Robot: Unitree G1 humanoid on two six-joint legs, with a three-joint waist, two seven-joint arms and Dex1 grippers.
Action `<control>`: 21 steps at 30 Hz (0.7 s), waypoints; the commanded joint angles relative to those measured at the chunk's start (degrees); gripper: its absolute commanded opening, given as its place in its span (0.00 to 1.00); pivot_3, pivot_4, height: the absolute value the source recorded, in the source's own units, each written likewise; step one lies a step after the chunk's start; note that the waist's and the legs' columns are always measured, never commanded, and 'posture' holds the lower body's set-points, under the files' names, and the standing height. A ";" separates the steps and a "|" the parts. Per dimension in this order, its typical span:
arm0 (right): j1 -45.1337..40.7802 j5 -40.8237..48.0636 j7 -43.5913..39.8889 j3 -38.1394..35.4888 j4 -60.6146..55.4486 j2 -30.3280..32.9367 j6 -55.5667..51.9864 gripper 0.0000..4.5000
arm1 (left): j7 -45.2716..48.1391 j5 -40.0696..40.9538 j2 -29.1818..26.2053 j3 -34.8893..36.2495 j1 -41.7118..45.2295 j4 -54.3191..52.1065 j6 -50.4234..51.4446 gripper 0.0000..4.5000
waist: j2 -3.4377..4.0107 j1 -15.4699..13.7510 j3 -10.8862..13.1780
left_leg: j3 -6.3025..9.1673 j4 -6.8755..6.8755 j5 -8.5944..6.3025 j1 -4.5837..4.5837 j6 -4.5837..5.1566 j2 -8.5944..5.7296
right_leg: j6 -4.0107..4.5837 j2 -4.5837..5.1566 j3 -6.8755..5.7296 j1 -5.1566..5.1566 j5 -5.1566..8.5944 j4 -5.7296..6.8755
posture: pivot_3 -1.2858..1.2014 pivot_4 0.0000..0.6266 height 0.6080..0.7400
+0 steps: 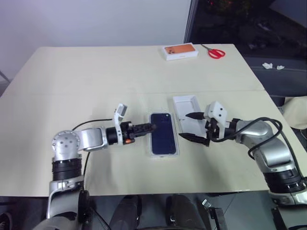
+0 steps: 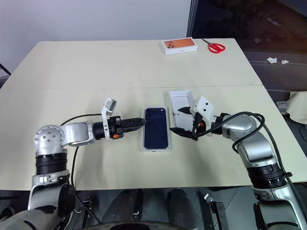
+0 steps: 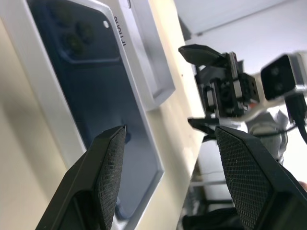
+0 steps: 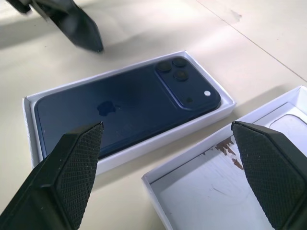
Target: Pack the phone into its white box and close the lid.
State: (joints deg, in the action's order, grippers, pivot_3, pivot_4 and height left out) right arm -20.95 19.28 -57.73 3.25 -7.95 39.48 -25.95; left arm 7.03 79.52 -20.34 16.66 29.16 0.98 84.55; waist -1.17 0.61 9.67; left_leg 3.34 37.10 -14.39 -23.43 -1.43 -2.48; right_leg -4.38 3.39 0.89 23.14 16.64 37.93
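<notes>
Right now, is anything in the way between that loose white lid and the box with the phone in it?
Nothing visible blocks it. The lid lies open side up on the table, right beside the box, with bare tabletop between them. The phone already lies in the box, back up. The right tool hovers open by the lid.

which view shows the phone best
The right wrist view: the phone lies back up in the white box, whole, camera bump clear. The eye views show it small from above; the left wrist view shows it cropped and oblique.
</notes>
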 commanded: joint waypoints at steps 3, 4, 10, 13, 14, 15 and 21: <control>-1.60 0.20 -0.26 0.13 -0.37 -0.24 0.91 1.00 | 2.44 0.76 -3.06 -0.31 -0.27 -2.96 -0.26 0.69 | 0.00 -0.07 0.00 | 0.00 0.01 0.00 0.00 0.00 -0.01 | 0.00 0.02 0.00 -0.01 0.00 -0.01 | 0.52 0.24 1.00; -1.67 0.29 -0.28 0.17 -0.42 -0.23 0.80 1.00 | 3.22 -0.43 -3.80 -0.55 -0.41 -3.46 -1.13 0.69 | 0.00 -0.09 0.00 | 0.00 0.01 0.00 -0.01 0.00 -0.01 | 0.00 0.02 0.00 -0.01 0.00 0.00 | 0.52 0.24 1.00; -3.33 1.64 0.96 -0.11 -1.53 -1.15 -2.22 1.00 | 13.85 -11.11 -9.62 -4.30 -1.74 -6.21 -10.57 0.69 | 0.03 0.16 0.02 | -0.02 -0.02 0.00 0.00 -0.01 0.00 | 0.01 0.02 0.02 0.02 0.00 -0.01 | 0.52 0.24 1.00; -4.16 1.61 2.16 0.33 -2.49 -2.14 -3.21 1.00 | 18.62 -15.84 -11.72 -6.66 -2.40 -5.85 -14.36 0.69 | 0.03 0.02 0.02 | -0.02 -0.06 0.01 0.00 -0.02 0.01 | 0.02 0.01 0.02 0.04 0.01 -0.01 | 0.52 0.24 1.00; -4.29 1.60 2.47 0.53 -2.77 -2.47 -3.44 1.00 | 20.04 -17.30 -12.33 -7.51 -2.58 -5.75 -15.49 0.69 | 0.03 0.00 0.02 | -0.02 -0.07 0.01 0.00 -0.02 0.01 | 0.02 0.01 0.02 0.04 0.01 -0.01 | 0.52 0.24 1.00; -4.27 1.51 2.70 0.71 -3.02 -2.75 -3.61 1.00 | 21.14 -18.64 -12.75 -8.21 -2.78 -5.57 -16.41 0.69 | 0.03 -0.01 0.02 | -0.02 -0.06 0.00 0.00 0.00 0.00 | 0.02 0.02 0.03 0.04 0.01 -0.02 | 0.52 0.24 1.00; -2.87 1.01 3.26 2.14 -4.88 -3.38 -4.33 1.00 | 24.51 -22.83 -12.76 -8.88 -3.47 -4.02 -18.60 0.69 | 0.03 -0.04 0.02 | -0.02 -0.06 -0.05 -0.01 0.08 -0.01 | 0.02 0.06 0.02 0.03 0.01 -0.04 | 0.52 0.24 1.00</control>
State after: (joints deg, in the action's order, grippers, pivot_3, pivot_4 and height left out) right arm -23.89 19.95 -54.46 5.43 -10.29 36.05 -30.37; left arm 30.11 57.63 -32.72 7.49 25.43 -2.35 67.08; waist -1.14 0.57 9.69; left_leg 3.32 37.03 -14.44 -23.45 -1.34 -2.49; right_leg -4.36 3.45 0.92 23.18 16.64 37.89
